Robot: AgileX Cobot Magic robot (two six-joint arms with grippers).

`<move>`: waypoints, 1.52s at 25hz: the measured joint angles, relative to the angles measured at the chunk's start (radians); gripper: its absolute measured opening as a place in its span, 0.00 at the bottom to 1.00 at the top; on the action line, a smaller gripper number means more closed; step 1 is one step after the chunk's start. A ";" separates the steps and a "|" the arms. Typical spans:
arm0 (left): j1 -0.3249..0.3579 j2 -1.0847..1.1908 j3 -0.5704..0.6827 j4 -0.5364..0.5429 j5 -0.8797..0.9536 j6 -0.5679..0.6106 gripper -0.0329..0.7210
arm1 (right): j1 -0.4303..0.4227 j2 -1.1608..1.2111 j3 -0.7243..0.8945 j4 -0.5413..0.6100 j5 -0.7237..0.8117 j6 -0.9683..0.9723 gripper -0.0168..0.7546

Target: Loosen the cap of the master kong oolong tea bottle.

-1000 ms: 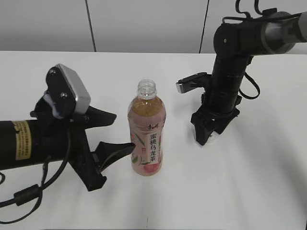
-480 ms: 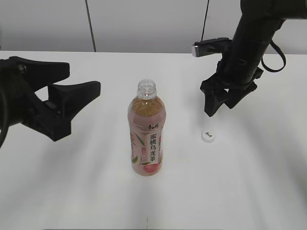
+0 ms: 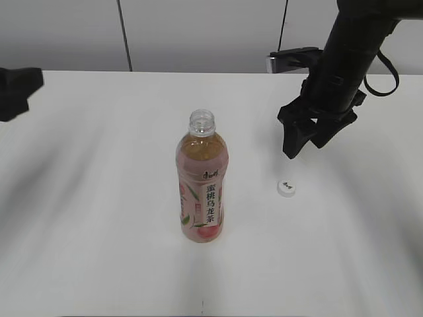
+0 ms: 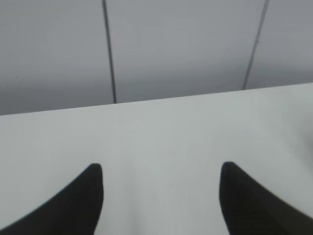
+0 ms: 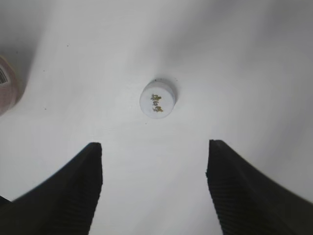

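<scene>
Topping the cap, gold lettering, unreadable from outside.

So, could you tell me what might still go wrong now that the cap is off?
The bottle stands upright with an open neck and no pincer on it, so a knock from either arm could spill tea on the table. The cap lies loose just below the open right pincer; a careless descent might flick it away.

You see a white cap with a small dark logo, a bottle of amber tea with a pink label, a white tabletop, and a black pincer.
</scene>
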 joint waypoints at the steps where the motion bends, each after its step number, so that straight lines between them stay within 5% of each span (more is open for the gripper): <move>1: 0.030 0.000 -0.012 0.000 0.014 -0.012 0.65 | 0.000 0.000 0.000 0.000 0.006 0.000 0.68; 5: 0.096 0.000 -0.053 0.034 0.074 -0.095 0.64 | 0.000 0.000 0.000 0.000 0.018 0.000 0.68; 18: 0.106 0.033 -0.061 0.138 0.108 -0.346 0.64 | 0.000 0.000 0.000 0.012 0.025 0.000 0.68; 20: 0.106 0.033 -0.061 0.268 0.065 -0.498 0.64 | 0.000 0.000 0.000 0.012 0.026 0.000 0.68; 25: 0.132 0.033 -0.116 0.794 -0.153 -0.992 0.61 | 0.000 0.000 0.000 0.015 0.029 0.000 0.68; 32: 0.181 0.033 -0.235 1.322 -0.195 -1.395 0.56 | 0.000 -0.002 0.000 0.020 0.034 0.001 0.67; 38: 0.215 0.033 -0.256 1.475 -0.229 -1.561 0.55 | 0.000 -0.021 0.001 0.020 0.049 0.030 0.67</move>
